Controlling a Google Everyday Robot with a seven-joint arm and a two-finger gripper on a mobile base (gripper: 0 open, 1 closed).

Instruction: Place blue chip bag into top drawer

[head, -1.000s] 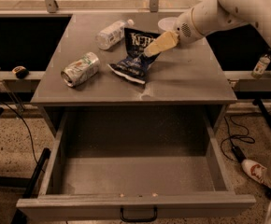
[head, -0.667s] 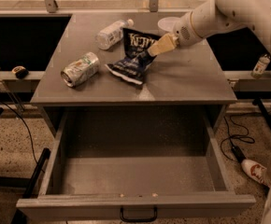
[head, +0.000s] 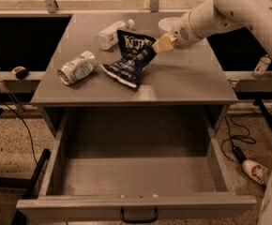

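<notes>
The blue chip bag [head: 132,57] is on the grey table top [head: 187,81]. Its lower end rests on the surface and its upper end is raised and tilted toward the right. My gripper [head: 158,45] reaches in from the upper right, and its tan fingers [head: 164,42] are closed on the bag's upper right edge. The top drawer [head: 136,182] is pulled fully out below the table's front edge. It is empty, with a small black handle [head: 139,217] on its front panel.
A crushed silver-green can [head: 77,67] lies left of the bag. A clear plastic bottle [head: 111,33] lies behind it. A white round object [head: 168,23] sits at the back near my arm. Cables and a shoe [head: 255,170] are on the floor at the right.
The bag has shifted left and nudged the can slightly left. The gripper stays at the bag's upper right edge, and the bag keeps its raised, tilted pose.
</notes>
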